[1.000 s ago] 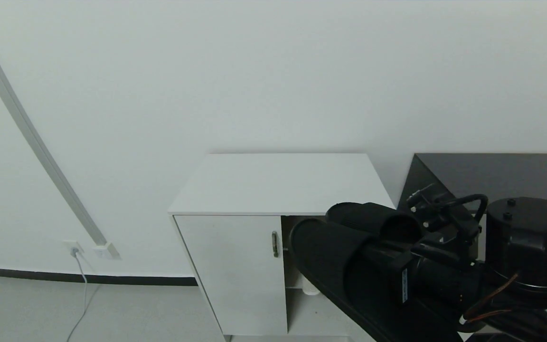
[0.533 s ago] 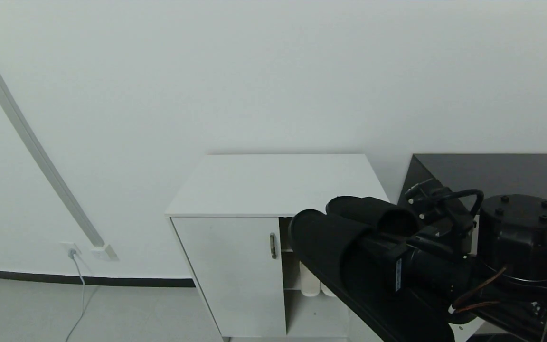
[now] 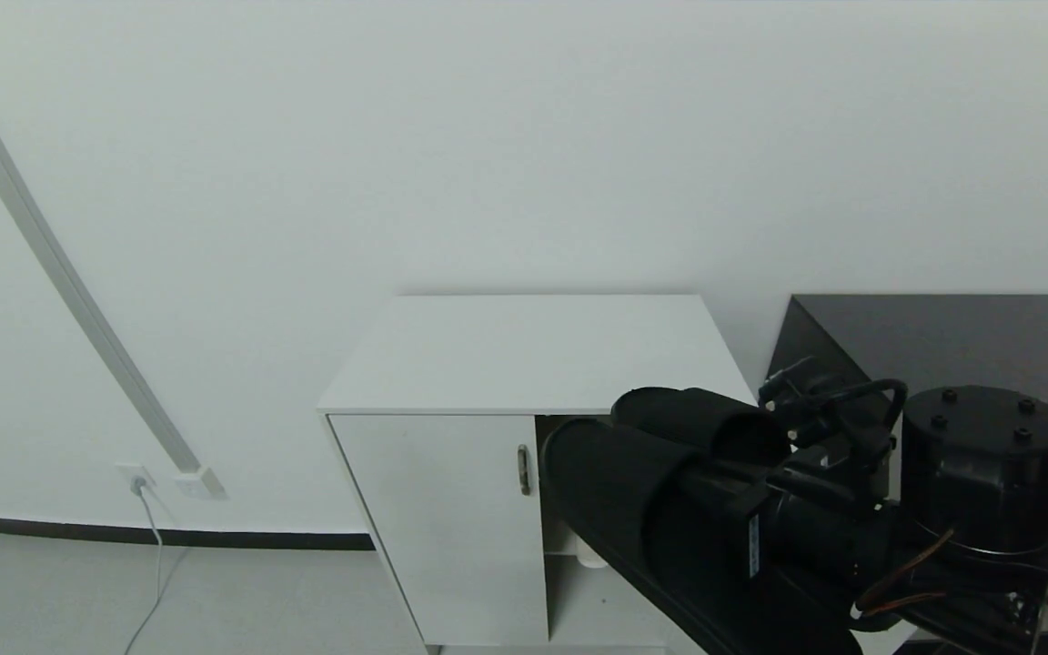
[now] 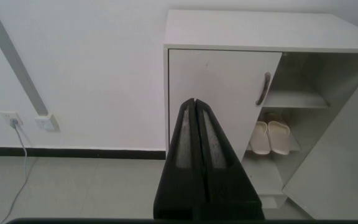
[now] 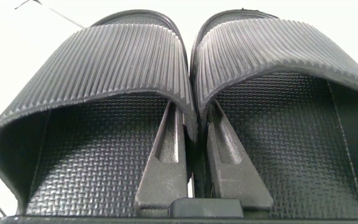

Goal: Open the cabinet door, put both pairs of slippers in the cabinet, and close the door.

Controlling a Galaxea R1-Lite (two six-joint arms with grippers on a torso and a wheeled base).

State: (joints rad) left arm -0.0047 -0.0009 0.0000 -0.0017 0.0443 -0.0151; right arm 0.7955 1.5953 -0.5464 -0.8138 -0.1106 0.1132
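The right gripper point(image 5: 194, 121) is pinching the black slippers point(image 3: 633, 464) together, its two fingers point(image 5: 166, 155) sitting inside the straps and pressing the inner walls against each other. It is holding the pair in the air just in front of the open half of the cabinet point(image 3: 524, 355). The left gripper point(image 4: 195, 106), its fingers pressed together on nothing, is hanging well back from the cabinet front. A pale pair of slippers point(image 4: 272, 137) is already lying on the middle level inside.

The step in hand appears to be stowing the second pair. The next move probably calls for carrying the black pair forward and down into the opening.

Room is limited. The closed door point(image 3: 442, 518) and its handle point(image 3: 523, 469) are standing just beside the toes, the shelves are crossing the opening, and the swung-out door point(image 4: 340, 162) is bounding the far side.
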